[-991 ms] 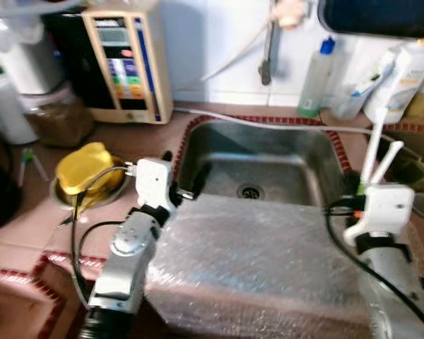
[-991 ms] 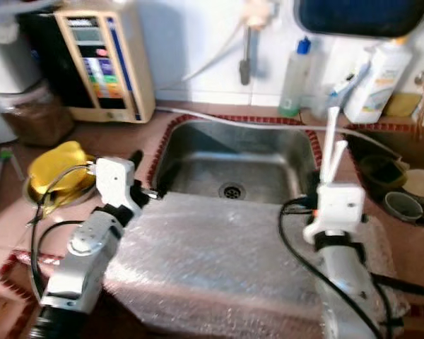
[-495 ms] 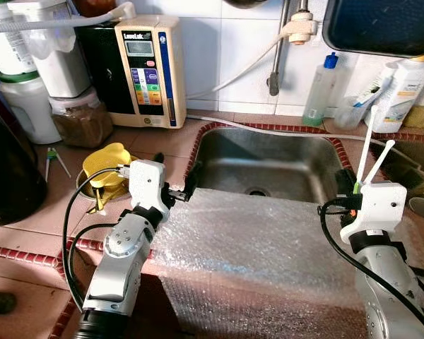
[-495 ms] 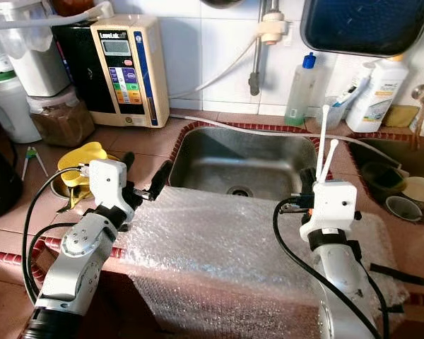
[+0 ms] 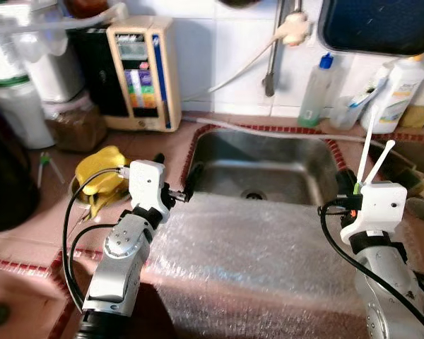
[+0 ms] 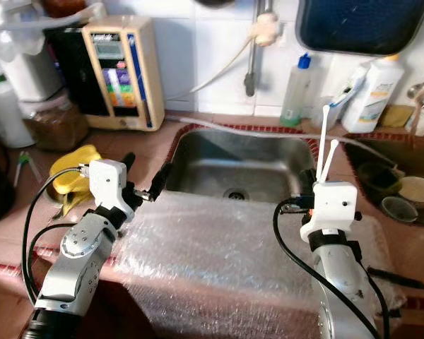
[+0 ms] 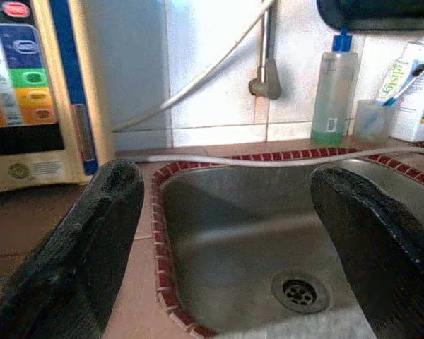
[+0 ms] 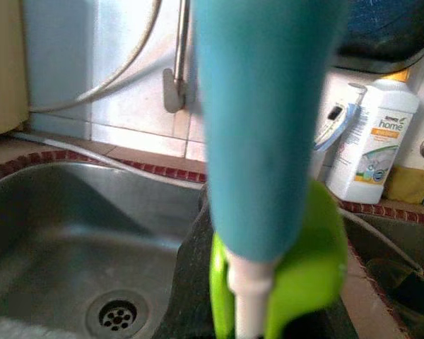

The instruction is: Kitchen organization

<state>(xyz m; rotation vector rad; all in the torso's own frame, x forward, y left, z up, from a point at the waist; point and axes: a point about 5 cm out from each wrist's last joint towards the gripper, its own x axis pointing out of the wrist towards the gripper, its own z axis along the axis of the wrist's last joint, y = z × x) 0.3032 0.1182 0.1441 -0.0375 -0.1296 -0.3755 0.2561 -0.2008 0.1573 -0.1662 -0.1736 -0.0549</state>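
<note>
- Left gripper: we see its two black fingers spread wide with nothing between them, reaching over the near left rim of the sink; the drain lies just ahead of it and a little down.
- Between the arms, a sheet of bubble wrap drapes the counter edge — it lies below and behind both grippers.
- Right gripper: it is clenched on a green-based utensil that the wrist view shows as a blue shaft and a white stem; in the head views two white stems rise from it, long axis near upright, tilting slightly outward.
- The relation that matters, we judge: the cup of toothbrushes and the white bottle stand ahead of the right gripper and well apart from it, past the sink's far right corner — so the right arm is far nearer than the left.
- Against the earlier frames, the whole scene shifts only with the camera; both arms keep the same pose over the sink.
</note>
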